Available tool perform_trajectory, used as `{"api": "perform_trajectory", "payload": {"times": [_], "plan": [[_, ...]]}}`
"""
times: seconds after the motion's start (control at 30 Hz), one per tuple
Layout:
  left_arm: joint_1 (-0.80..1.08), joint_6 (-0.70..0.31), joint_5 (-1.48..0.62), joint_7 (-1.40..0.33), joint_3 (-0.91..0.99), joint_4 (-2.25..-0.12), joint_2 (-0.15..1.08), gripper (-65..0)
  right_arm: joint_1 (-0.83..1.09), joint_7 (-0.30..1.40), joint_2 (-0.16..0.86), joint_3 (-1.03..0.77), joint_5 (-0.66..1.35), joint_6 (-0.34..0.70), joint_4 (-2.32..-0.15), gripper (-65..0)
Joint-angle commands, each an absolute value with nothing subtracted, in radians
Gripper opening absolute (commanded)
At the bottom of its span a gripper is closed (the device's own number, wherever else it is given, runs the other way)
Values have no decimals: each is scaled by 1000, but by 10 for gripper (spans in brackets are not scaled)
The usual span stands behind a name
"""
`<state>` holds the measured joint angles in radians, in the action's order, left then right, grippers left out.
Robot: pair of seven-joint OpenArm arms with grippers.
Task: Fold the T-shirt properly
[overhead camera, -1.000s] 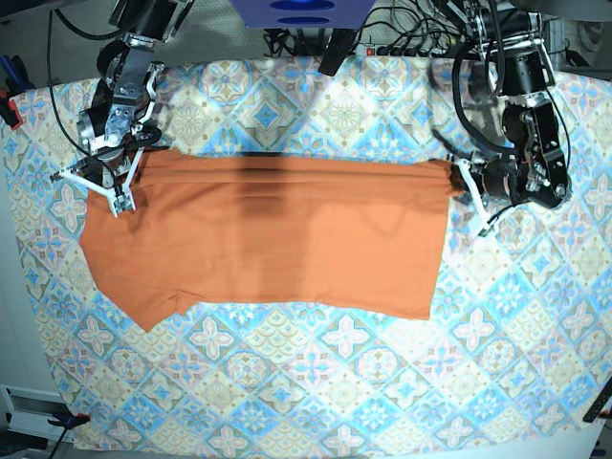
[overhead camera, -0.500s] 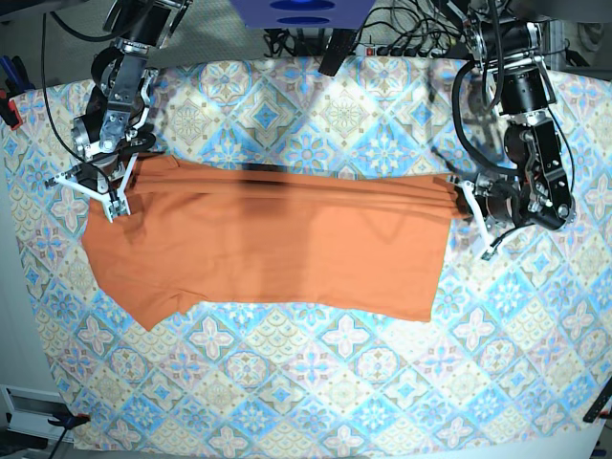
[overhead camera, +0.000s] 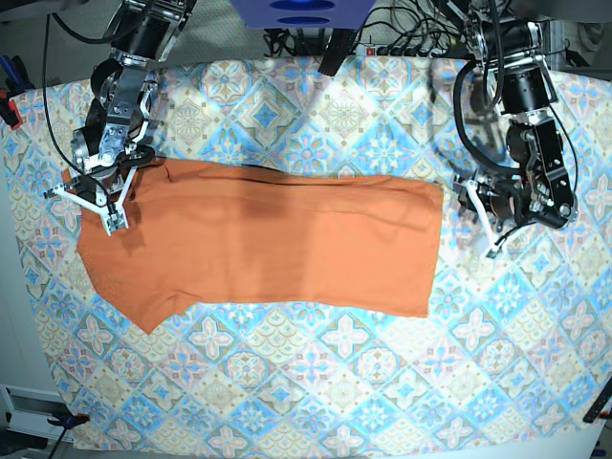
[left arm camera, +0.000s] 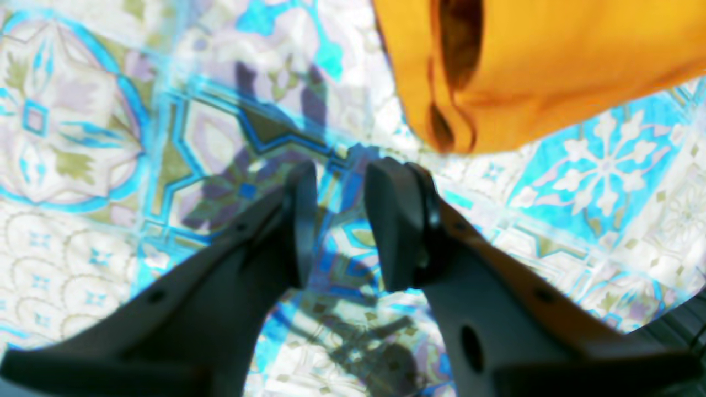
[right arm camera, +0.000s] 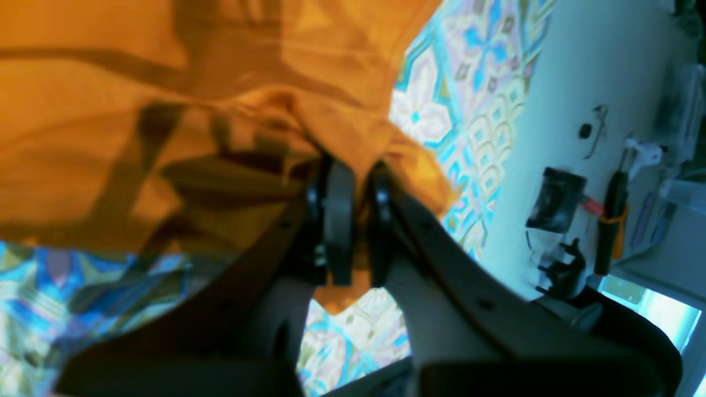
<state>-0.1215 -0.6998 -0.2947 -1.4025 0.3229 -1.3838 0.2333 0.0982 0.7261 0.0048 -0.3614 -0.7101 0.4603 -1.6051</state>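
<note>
T-shirt (overhead camera: pixel 268 239) lies spread flat, w/ its long axis across the table (overhead camera: pixel 382 382), on the blue-and-beige patterned tablecloth (overhead camera: pixel 316 124), folded lengthwise into a wide band; one sleeve sticks out at the lower corner on the base view's left. Fabric mostly smooth, a few faint creases near the top edge.

Right gripper (right arm camera: pixel 356 220) sits at the shirt's upper corner on that same side; jaws nearly closed, w/ a fold of orange cloth pinched between them, more fabric bunched above.

Left gripper (left arm camera: pixel 339 220) is just off the shirt's opposite end, over bare tablecloth; jaws a small way apart, nothing between them. Shirt's hem corner (left arm camera: pixel 452 132) lies just beyond the fingertips, not touching.

Cables + power strip (overhead camera: pixel 402 43) behind the table's far edge.
</note>
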Motion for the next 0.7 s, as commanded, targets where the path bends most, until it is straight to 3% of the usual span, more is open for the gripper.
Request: {"api": "perform_trajectory", "payload": {"times": [0.0,0.07,0.17,0.5,0.67], "plan": [[-140,-698,-308,-1396,326,-1400,246,-449,94,725,15,-363,-720,450,-1624,-618],[-140,-698,-308,-1396,326,-1400,246,-449,94,725,15,-361,-720,450,-1624,-612],[-140,-698,-308,-1396,326,-1400,246,-449,101,725,13,-361,-720,450,-1626,-553],[-137,-698,-308,-1396,325,-1400,246,-449,105,717,12,-361,-720,450,-1632,-219],[-133,-698,-317,-1396,325,-1400,246,-450,96,714,10,-400,-719,444,-1650,-197]]}}
